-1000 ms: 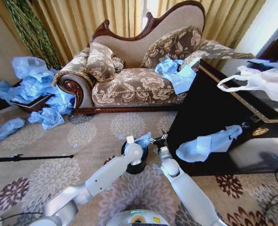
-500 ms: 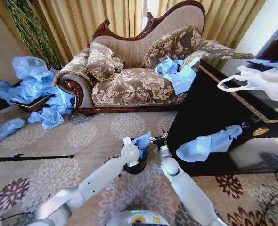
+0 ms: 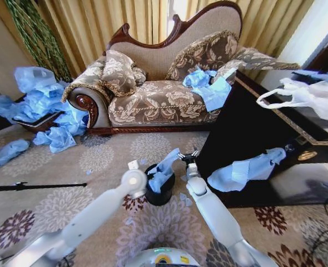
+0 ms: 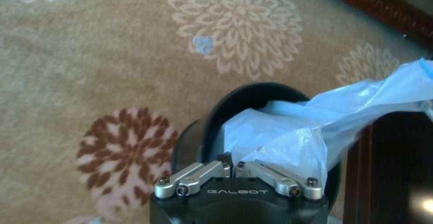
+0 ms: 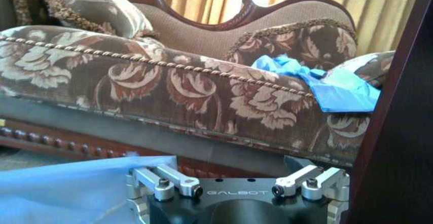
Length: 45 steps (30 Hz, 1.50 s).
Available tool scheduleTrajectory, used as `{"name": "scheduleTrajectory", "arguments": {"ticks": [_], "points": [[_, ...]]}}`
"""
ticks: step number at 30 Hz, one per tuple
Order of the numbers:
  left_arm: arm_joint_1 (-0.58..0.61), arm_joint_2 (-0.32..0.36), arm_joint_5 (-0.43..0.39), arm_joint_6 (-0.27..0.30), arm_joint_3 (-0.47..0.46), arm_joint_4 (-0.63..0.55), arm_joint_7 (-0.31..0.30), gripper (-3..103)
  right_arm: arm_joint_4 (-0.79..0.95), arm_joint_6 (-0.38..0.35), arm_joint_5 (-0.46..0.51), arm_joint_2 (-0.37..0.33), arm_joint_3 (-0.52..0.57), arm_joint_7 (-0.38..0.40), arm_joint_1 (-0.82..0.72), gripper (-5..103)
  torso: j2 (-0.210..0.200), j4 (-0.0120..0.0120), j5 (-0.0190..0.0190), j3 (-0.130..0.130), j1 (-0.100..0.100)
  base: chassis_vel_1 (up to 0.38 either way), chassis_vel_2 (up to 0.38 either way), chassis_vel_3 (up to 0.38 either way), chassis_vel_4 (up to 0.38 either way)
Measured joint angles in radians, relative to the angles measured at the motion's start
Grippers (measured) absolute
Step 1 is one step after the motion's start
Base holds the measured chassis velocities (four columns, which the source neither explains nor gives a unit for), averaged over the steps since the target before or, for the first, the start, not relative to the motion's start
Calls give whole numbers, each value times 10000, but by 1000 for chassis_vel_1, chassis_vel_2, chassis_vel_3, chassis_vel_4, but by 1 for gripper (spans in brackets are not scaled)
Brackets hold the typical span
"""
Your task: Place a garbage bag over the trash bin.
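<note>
"GALBOT" marks both wrists. One garbage bag (image 3: pixel 165 168) sits in one trash bin (image 3: pixel 160 192); left gripper (image 4: pixel 233 169) jaws clenched on nothing, right gripper (image 3: pixel 187 158) at two o'clock, jaws released.

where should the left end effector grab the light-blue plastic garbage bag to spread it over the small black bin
Probably the loose bag edge bunched inside the small black cylindrical trash bin, on the left end effector side, coming from above. The thin light-blue plastic garbage bag slants from the bin up to the right end effector, so its opposite edge hangs slack at the rim.
</note>
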Motion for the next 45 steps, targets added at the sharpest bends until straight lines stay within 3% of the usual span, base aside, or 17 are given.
{"name": "scheduleTrajectory", "arguments": {"ticks": [2, 6, 12, 15, 17, 19, 21, 25, 26, 28, 31, 32, 34, 40, 42, 43, 45], "points": [[150, 184, -109, 28, -124, -176, 1, 0, -53, 7, -24, 46, 6, 48, 29, 100, 0, 2, 0, 0, 0, 0, 0, 0, 0], [920, 1242, -961, 338, -760, -1285, 235, 0, -134, 60, -144, 134, 22, 250, 23, 100, 0, -1, 0, -1, -1, 0, 0, 0, 0], [1401, 1902, -1192, 591, -1127, -1903, 482, 0, 116, 29, -167, 70, -18, 318, -277, 100, 0, 0, 1, -1, 0, 0, 0, 0, 0], [1852, 2286, -603, 973, -1265, -2181, 964, 0, 663, -57, -181, -99, -85, 393, -872, 100, 0, 2, 2, -2, -1, 0, 0, 0, 0], [2108, 2334, 373, 1203, -1235, -2128, 1641, 0, 1151, -142, -198, -265, -152, 408, -1512, 100, 0, -3, 3, -2, -1, 0, 0, 0, 0], [2164, 2263, 792, 1257, -1163, -2021, 1928, 0, 1312, -147, -231, -288, -165, 409, -1757, 100, 0, -2, 3, -2, -1, 0, 0, 0, 0], [2107, 1844, 1832, 1353, -864, -1532, 2565, 0, 1469, -76, -423, -218, -170, 426, -2281, 100, 0, -2, 0, -1, -1, 0, 0, 0, 0], [1921, 1482, 3036, 1536, -582, -970, 3343, 0, 1517, 18, -607, -90, -169, 434, -2637, 100, 0, -4, 3, -1, -1, 0, 0, 0, 0], [1921, 1482, 3036, 1536, -582, -970, 3343, 0, 1517, 18, -607, -90, -169, 434, -2637, 100, 0, -4, 3, -1, -1, 0, 0, 0, 0], [1906, 1357, 3965, 1584, -453, -651, 3889, 0, 1638, 89, -678, -23, -183, 466, -2796, 100, 0, 1, 3, 0, 0, 0, 0, 0, 0], [1961, 1290, 4165, 1570, -464, -622, 4136, 0, 1947, 139, -649, -67, -226, 470, -2986, 100, 0, 4, 4, 0, 0, 0, 0, 0, 0], [2057, 1213, 3874, 1510, -577, -734, 4255, 0, 2357, 127, -506, -178, -268, 473, -3206, 100, 0, 2, 2, 0, 0, 0, 0, 0, 0], [2313, 1012, 2382, 1418, -950, -1074, 4155, 0, 3370, -257, 159, -423, -462, 476, -3673, 100, 1, -2, 4, -1, 0, 0, 0, 0, 0], [2799, 592, 1179, 1279, -1285, -1129, 3843, 0, 4495, -1003, 1425, -575, -1028, 444, -4079, 100, 0, 3, 5, 0, -1, 0, 0, 0, 0], [2889, 348, 492, 1075, -1389, -1093, 3506, 0, 4835, -1162, 1767, -581, -1096, 451, -4188, 100, 0, 5, 4, 0, -1, 0, 0, 0, 0], [2958, 34, -422, 825, -1492, -999, 3080, 0, 5280, -1371, 2125, -695, -1073, 498, -4471, 100, 1, 0, 4, -1, -1, 0, 0, 0, 0], [3045, -63, -607, 735, -1543, -965, 3005, 0, 5486, -1454, 2263, -789, -1055, 521, -4643, 100, 1, -7, 2, 0, -1, 0, 0, 0, 0]]}}
